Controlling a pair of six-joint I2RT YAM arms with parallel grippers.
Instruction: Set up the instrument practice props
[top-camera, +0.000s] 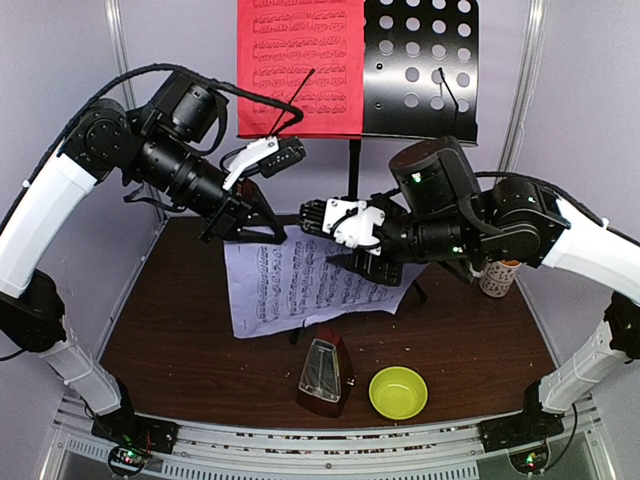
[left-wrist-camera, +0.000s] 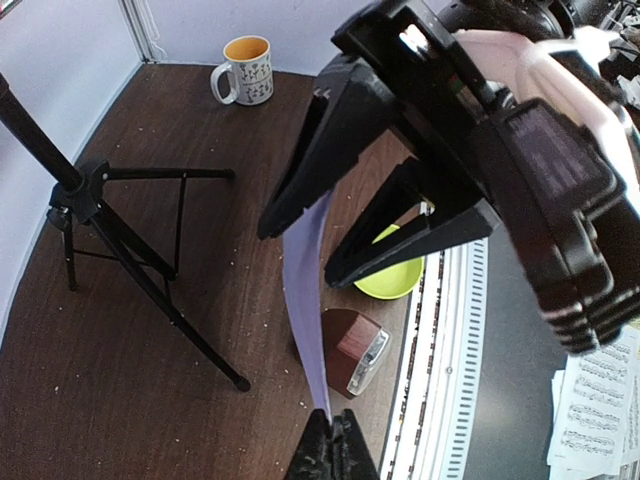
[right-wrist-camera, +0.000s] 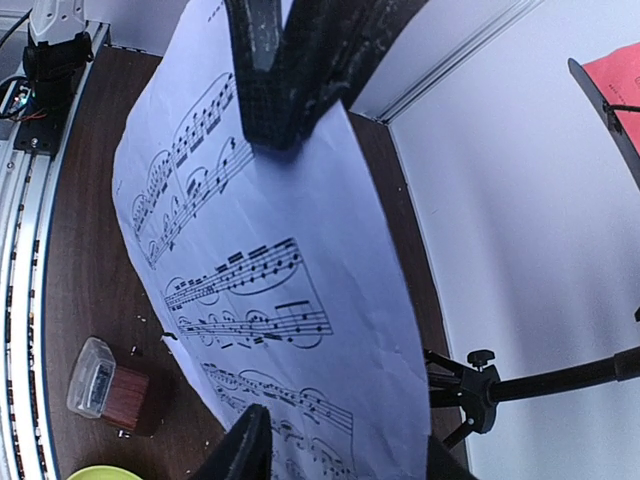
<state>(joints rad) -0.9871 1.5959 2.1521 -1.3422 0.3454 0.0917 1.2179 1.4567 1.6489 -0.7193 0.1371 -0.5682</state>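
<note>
The black music stand (top-camera: 425, 70) stands at the back, with the red sheet (top-camera: 298, 65) on the left half of its desk. My left gripper (top-camera: 268, 235) is shut on the top edge of the white sheet (top-camera: 300, 285) and holds it up off the table. In the left wrist view the sheet (left-wrist-camera: 308, 290) shows edge-on, pinched in the gripper (left-wrist-camera: 335, 428). My right gripper (right-wrist-camera: 340, 462) is open, its fingers either side of the sheet (right-wrist-camera: 300, 250) without pinching it. It is at the middle of the sheet's top edge in the top view (top-camera: 365, 263). The brown metronome (top-camera: 325, 376) stands near the front edge.
A yellow-green bowl (top-camera: 398, 392) sits right of the metronome. The patterned mug (left-wrist-camera: 245, 70) stands at the right, partly hidden behind my right arm in the top view (top-camera: 498, 280). The stand's tripod legs (left-wrist-camera: 110, 215) spread over the back of the table.
</note>
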